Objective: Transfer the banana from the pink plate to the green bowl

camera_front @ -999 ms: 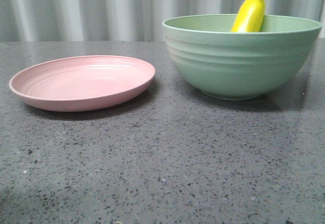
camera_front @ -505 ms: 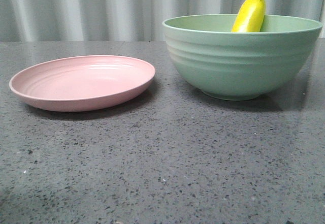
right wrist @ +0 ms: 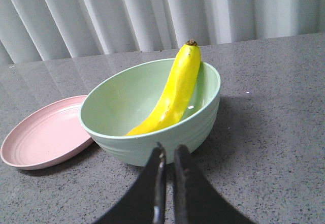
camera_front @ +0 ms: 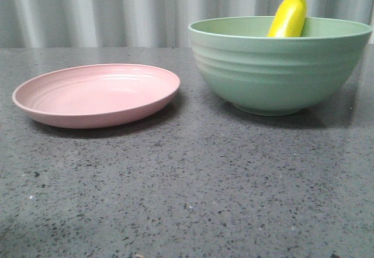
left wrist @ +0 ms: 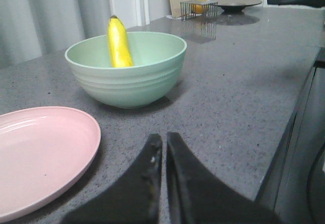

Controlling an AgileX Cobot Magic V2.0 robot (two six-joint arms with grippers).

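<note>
Front view: the banana [camera_front: 288, 15] stands propped inside the green bowl [camera_front: 279, 71] on a speckled grey bench [camera_front: 193, 182], its dark tip poking above the far rim. Seen from the right wrist, the banana [right wrist: 172, 92] runs its long axis from the floor of the green bowl [right wrist: 152, 112] up the inner wall, steeply tilted, dark tip uppermost and just clear of the rim, lower end resting low in the bowl. Beside the bowl, near it but not touching, sits the pink plate [camera_front: 96, 94], bare. The right claw [right wrist: 167, 155] hovers on the near side of the bowl, its two black fingers clenched almost together with nothing between them. The left claw [left wrist: 161, 145], likewise pinched together on nothing, hangs over the bench near the plate's [left wrist: 43, 155] edge, with the bowl [left wrist: 127, 69] and banana [left wrist: 118, 43] beyond it.
</note>
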